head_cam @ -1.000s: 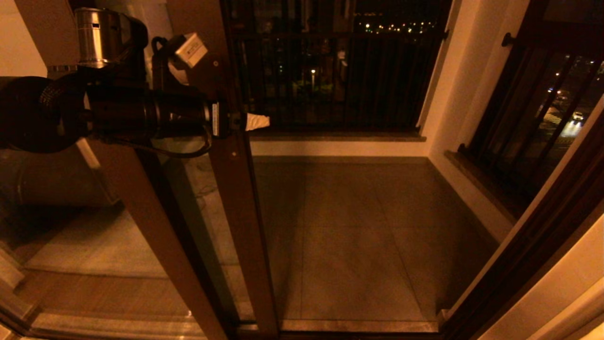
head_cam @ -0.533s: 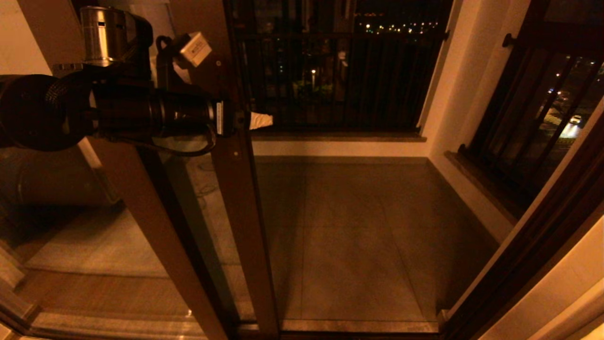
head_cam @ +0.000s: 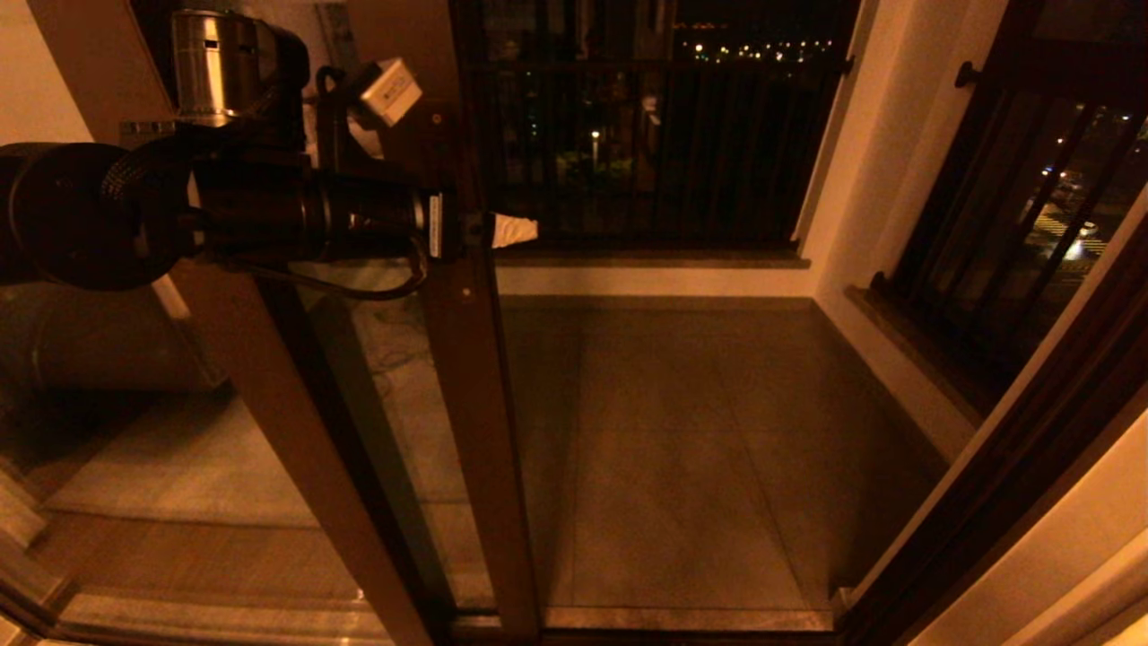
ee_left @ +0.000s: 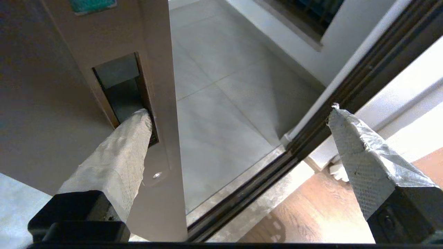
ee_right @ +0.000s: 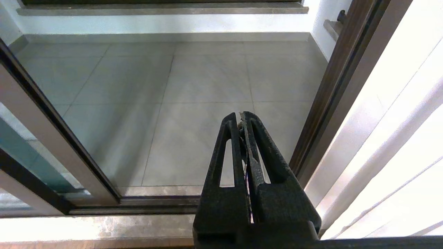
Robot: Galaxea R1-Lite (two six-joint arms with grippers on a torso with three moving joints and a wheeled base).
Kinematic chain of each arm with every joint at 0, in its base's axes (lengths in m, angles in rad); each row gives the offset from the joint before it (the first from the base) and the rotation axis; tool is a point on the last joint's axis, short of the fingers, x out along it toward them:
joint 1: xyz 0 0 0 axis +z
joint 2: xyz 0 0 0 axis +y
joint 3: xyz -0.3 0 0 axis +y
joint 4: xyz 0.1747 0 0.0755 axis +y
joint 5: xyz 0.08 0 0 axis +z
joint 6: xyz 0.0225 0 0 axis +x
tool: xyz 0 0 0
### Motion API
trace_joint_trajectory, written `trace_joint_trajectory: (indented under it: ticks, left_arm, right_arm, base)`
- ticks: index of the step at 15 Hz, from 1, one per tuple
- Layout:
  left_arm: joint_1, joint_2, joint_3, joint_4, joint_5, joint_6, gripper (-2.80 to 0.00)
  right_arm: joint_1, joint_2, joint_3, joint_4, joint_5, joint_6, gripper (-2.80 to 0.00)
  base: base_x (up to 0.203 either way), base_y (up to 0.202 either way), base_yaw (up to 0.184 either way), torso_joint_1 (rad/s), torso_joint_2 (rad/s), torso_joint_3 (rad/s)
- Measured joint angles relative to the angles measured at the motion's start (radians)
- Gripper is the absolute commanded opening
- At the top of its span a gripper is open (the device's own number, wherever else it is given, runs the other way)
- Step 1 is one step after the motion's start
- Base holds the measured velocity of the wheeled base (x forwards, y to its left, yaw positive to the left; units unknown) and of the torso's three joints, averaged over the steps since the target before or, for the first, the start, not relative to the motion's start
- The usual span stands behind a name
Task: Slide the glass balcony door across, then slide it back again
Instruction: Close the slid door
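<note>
The glass balcony door (head_cam: 386, 377) stands left of the opening, its dark brown stile (head_cam: 475, 404) running floor to top. My left gripper (head_cam: 480, 231) is open and straddles the stile's free edge at handle height. In the left wrist view one wrapped finger (ee_left: 128, 145) sits inside the recessed handle slot (ee_left: 119, 86), above a small screw (ee_left: 157, 175); the other finger (ee_left: 356, 145) hangs free past the stile (ee_left: 152, 52). My right gripper (ee_right: 241, 116) is shut on nothing, low before the threshold, and does not show in the head view.
A fixed glass panel with a lighter-brown stile (head_cam: 269, 377) lies left of the door. The tiled balcony floor (head_cam: 673, 449) shows through the opening, with black-barred windows behind (head_cam: 646, 135) and to the right (head_cam: 1013, 224). The floor track (head_cam: 682, 619) runs to the dark jamb (head_cam: 1031, 449).
The door's stile and my left gripper have both shifted a little to the right, narrowing the opening. The finger stays in the handle slot.
</note>
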Motion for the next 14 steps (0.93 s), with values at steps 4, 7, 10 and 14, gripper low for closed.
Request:
trace_joint_trajectory:
  ticks: [4, 7, 10, 14]
  left_arm:
    - [-0.008, -0.004, 0.003, 0.0, 0.021, 0.0, 0.0]
    - [-0.015, -0.003, -0.008, 0.005, 0.035, -0.001, 0.0]
    - [-0.021, -0.004, -0.008, 0.008, 0.036, -0.001, 0.0]
    - [-0.021, -0.001, -0.009, 0.008, 0.037, 0.001, 0.0]
  right_arm:
    - [0.0, 0.0, 0.001, 0.0, 0.0, 0.0, -2.8]
    - [-0.001, 0.0, 0.001, 0.0, 0.0, 0.0, -2.8]
    - [0.0, 0.0, 0.001, 0.0, -0.001, 0.001, -2.8]
    - [0.0, 0.0, 0.001, 0.0, -0.001, 0.002, -2.8]
  base:
    - [0.0, 0.0, 0.0, 0.0, 0.0, 0.0]
    - [0.0, 0.0, 0.0, 0.0, 0.0, 0.0]
    - [0.0, 0.0, 0.0, 0.0, 0.0, 0.0]
    - [0.0, 0.0, 0.0, 0.0, 0.0, 0.0]
